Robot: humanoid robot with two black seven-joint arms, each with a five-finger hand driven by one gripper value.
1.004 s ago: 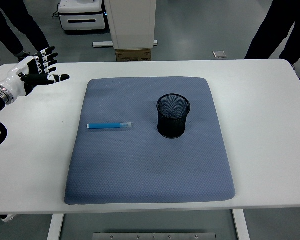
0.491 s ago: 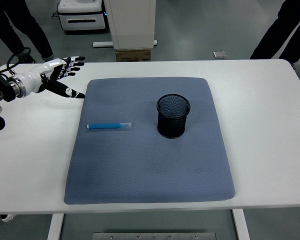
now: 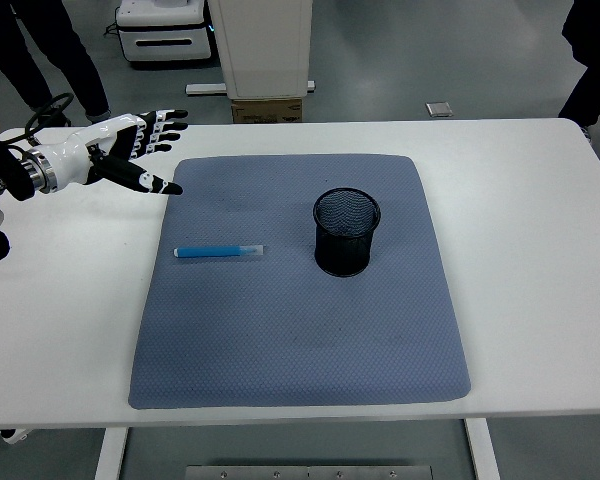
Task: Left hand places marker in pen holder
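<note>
Left hand, fingers spread and empty, above the mat's far-left corner. Marker lies flat on the mat, left of the holder.

At the upper left of your frame, the robot's left hand has a glossy white shell over the palm and back. Its 5 fingers are black with small white patches at the joints. A silver ring marks the wrist, then a black forearm with a looping black cable.
</note>
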